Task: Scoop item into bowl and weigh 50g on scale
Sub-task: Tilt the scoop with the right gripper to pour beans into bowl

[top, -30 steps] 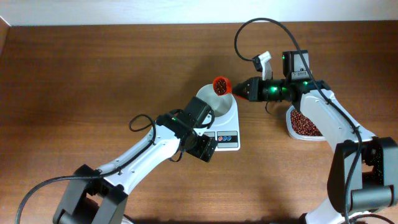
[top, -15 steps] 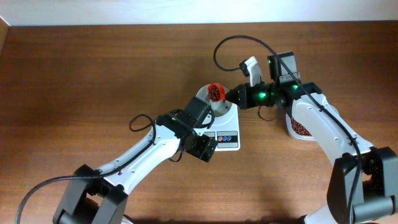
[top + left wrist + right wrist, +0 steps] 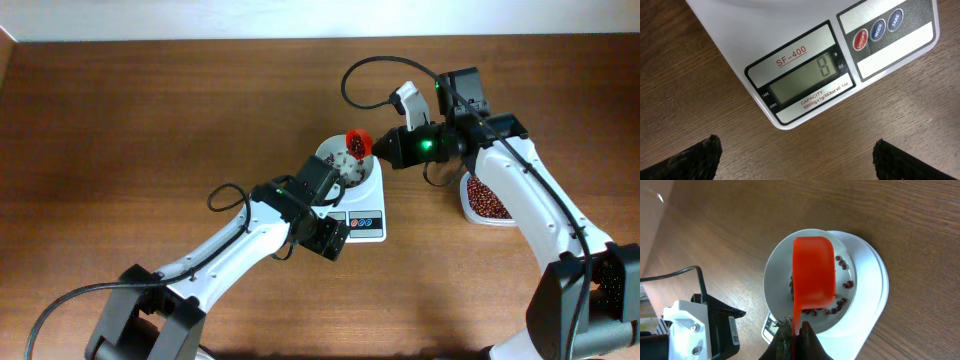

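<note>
Beans (image 3: 841,264) half-hidden under overturned scoop (image 3: 813,270) (right hand (image 3: 796,337) clamped on it); left hand (image 3: 800,160) apart, tips cropped.

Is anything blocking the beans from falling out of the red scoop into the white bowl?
No, nothing visible. The right pincer holds the red scoop tipped directly over the bowl, and beans already lie inside it.

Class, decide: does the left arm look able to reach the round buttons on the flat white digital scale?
Probably yes. The open left gripper hangs in front of the flat white scale; its round buttons lie uncovered, and the red plastic scoop is over the round white bowl.
</note>
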Robot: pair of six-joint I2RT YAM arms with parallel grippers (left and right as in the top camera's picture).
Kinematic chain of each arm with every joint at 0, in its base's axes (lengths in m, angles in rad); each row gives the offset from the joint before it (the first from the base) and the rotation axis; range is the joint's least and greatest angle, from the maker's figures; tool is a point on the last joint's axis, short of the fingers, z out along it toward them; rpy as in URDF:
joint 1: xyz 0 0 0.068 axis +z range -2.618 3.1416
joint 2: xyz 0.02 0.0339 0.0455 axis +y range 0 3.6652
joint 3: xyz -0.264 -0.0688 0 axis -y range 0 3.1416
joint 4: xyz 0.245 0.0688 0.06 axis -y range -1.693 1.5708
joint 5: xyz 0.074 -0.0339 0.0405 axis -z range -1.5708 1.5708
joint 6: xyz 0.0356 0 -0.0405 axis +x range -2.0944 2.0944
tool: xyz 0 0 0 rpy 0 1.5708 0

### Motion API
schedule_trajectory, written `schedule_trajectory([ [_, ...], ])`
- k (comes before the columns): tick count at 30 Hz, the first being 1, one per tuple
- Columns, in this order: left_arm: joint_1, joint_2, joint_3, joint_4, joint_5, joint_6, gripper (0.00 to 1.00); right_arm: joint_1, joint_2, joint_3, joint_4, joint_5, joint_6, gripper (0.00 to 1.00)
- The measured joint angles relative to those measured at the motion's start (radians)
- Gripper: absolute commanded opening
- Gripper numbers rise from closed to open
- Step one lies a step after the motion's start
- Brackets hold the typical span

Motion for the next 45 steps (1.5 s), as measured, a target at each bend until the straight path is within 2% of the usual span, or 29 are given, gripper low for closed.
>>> schedule_trajectory([
  [19,0.000,0.000,0.000,0.000,0.000,0.000,0.99,0.008,0.000,0.000,0.001,0.060,-0.167,0.04],
  [29,0.000,0.000,0.000,0.000,0.000,0.000,0.99,0.084,0.000,0.023,0.015,0.211,-0.264,0.04],
  [35,0.000,0.000,0.000,0.000,0.000,0.000,0.99,0.084,0.000,0.094,-0.030,0.226,-0.326,0.04],
  [45,0.000,0.000,0.000,0.000,0.000,0.000,0.99,0.117,0.000,0.099,-0.082,0.260,-0.475,0.04],
])
